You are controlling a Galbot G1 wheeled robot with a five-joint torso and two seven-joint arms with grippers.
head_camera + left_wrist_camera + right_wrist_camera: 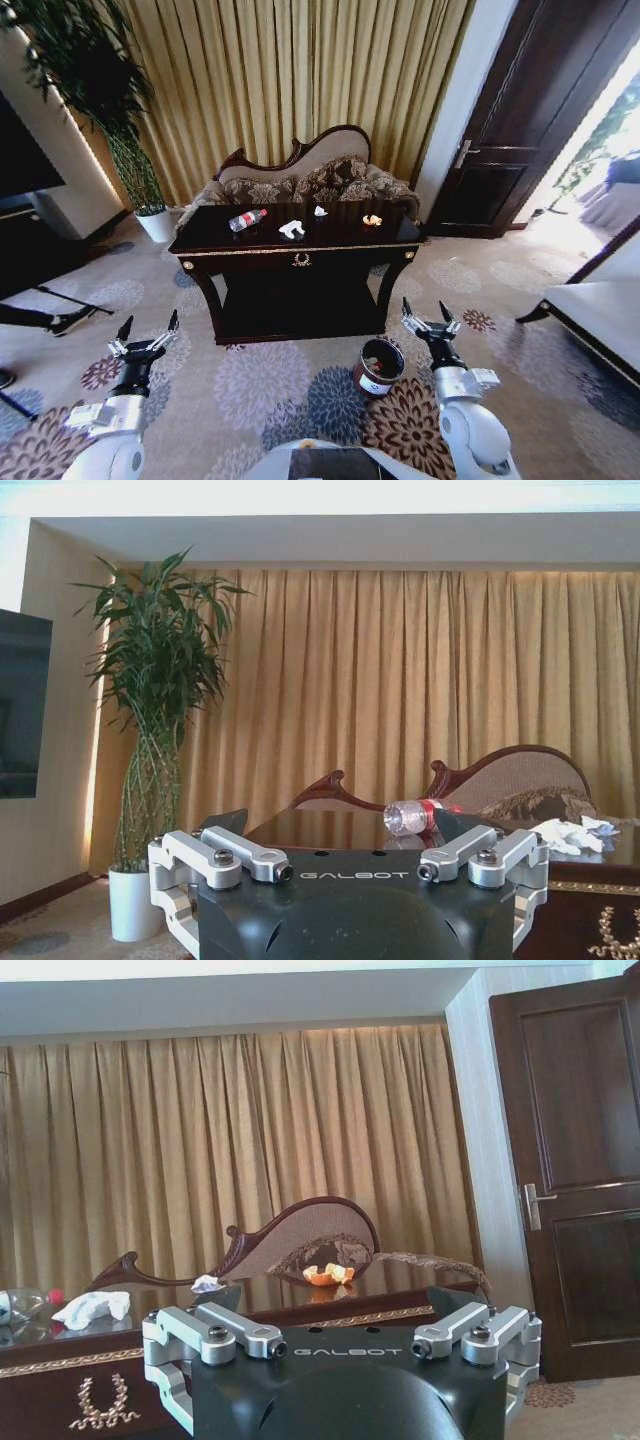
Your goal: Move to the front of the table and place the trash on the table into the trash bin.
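Nearest the head camera, the left tool (pixel 147 333) hangs low over the carpet with its fingers spread and nothing between them; across from it the right tool (pixel 428 315) is likewise spread and empty, just beside the bin (pixel 379 367). Both are well short of the surface (pixel 300 248), which stands ahead with the trash on top.

Left to right on the surface: a bottle (pixel 247 219) lying on its side, a paper wad (pixel 291 229) near the middle, a smaller scrap (pixel 320 211) behind it, and an orange scrap (pixel 372 220) towards the right end. The left wrist view shows the bottle (pixel 412 816) clear, looking empty, with a red label; I judge it light, slick and apt to roll or crush, so a grip across the middle of its body seems safest. The paper wad (pixel 92 1307) looks soft and nearly weightless, to be pinched at its bulk and likely to give under the fingers. The orange scrap (pixel 329 1274) looks like peel, light and a little limp.

The bin stands on the carpet at the surface's front right, lower than the top, open-mouthed, with a white label whose writing I cannot read. Each tool body bears the word GALBOT; the bottle's label text is too small to make out
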